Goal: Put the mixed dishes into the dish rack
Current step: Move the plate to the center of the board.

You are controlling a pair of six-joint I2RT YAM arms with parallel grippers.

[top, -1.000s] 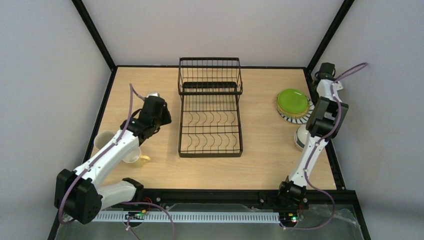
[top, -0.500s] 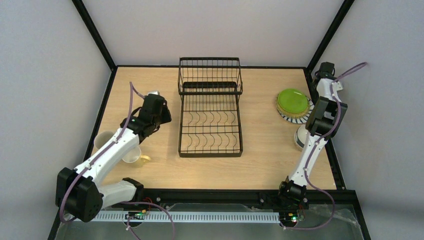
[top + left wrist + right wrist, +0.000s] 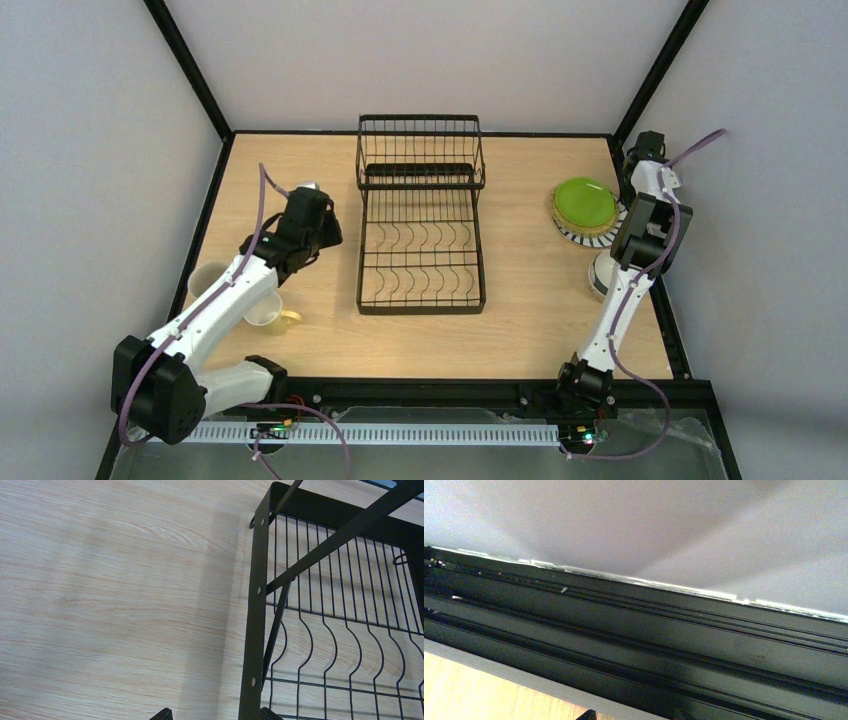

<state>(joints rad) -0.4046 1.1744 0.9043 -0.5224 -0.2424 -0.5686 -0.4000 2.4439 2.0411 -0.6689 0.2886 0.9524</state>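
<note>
The black wire dish rack (image 3: 420,215) stands mid-table, its raised basket at the far end. A lime green plate (image 3: 585,203) tops a stack at the right, with a striped rim (image 3: 574,239) showing beneath. A white bowl (image 3: 598,275) sits partly under the right arm. A cream mug (image 3: 205,280) and a pale yellow mug (image 3: 268,312) stand at the left, beside the left arm. My left gripper (image 3: 313,190) hovers open by the rack's left rail (image 3: 255,630); its fingertips (image 3: 162,714) are empty. My right gripper (image 3: 648,143) is open and empty, facing the far right corner.
A black frame rail (image 3: 674,630) and the grey wall (image 3: 649,525) fill the right wrist view, close ahead of that gripper. Black corner posts (image 3: 190,70) rise at the back. Bare wood (image 3: 115,590) lies left of the rack.
The right arm's wrist has shifted slightly. The left arm and the dishes have stayed put.
</note>
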